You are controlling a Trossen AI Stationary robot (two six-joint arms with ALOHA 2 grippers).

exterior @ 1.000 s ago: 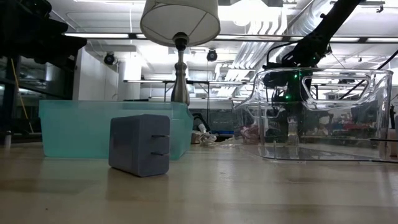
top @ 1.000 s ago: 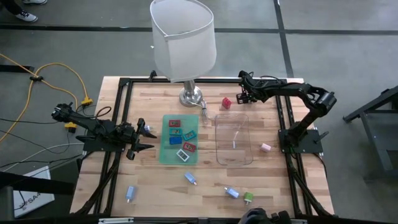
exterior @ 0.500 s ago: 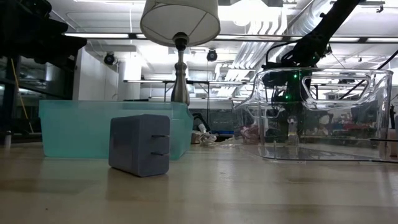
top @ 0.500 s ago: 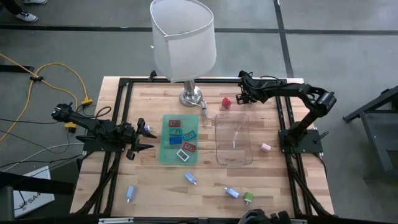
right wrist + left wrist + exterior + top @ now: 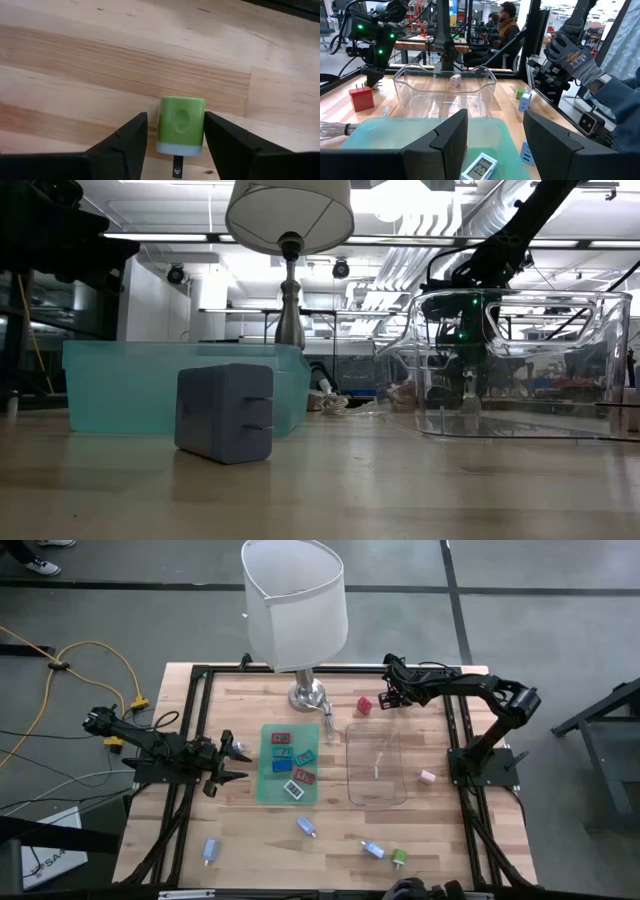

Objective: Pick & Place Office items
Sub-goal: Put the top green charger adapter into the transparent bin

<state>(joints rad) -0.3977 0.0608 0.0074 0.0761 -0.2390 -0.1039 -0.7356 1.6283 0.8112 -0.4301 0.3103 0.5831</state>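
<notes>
My right gripper (image 5: 386,697) reaches over the table's far side, open and pointing down. In the right wrist view its fingers (image 5: 125,145) stand on either side of a green block with a white base and a prong (image 5: 181,122), lying on the wood. A red piece (image 5: 364,705) lies just beside it. Several flat pieces lie in the green bin (image 5: 268,785). A pink piece (image 5: 427,777), light blue pieces (image 5: 307,827) (image 5: 210,850) (image 5: 372,849) and a second green piece (image 5: 399,858) lie scattered. My left gripper (image 5: 240,762) waits open at the bin's left edge.
A clear tray (image 5: 352,780) stands right of the bin. A lamp base (image 5: 308,695) with a wide white shade (image 5: 295,602) stands at the far edge, close to my right gripper. A person's gloved hand (image 5: 572,52) shows near the table. A light blue piece lies on the wood at the near left.
</notes>
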